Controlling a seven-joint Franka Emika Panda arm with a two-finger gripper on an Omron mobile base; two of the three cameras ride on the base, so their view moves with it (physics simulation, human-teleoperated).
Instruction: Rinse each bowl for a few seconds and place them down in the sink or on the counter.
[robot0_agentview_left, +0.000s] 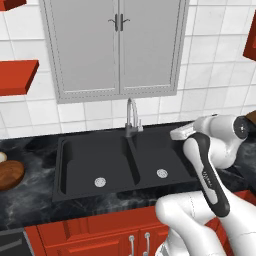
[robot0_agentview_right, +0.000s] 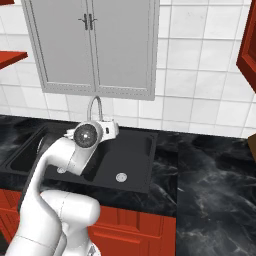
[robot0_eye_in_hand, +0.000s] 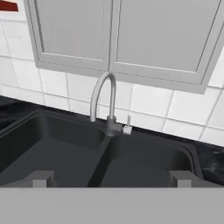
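Pincer (robot0_eye_in_hand: 112, 178) wide open and empty above our sink (robot0_agentview_left: 80, 187); next we must reach the brown bowl (robot0_agentview_left: 10, 174).

Reddish-brown bowl (robot0_agentview_left: 10, 174) cut by left base view's left edge; cream bowl (robot0_agentview_left: 2, 157) a sliver there. Arm hides the sink (robot0_agentview_right: 135, 172)'s left basin in right base view.

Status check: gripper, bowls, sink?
Gripper open, empty, facing faucet. Reddish-brown bowl on counter, left of sink. Basins bare, nothing in the way.
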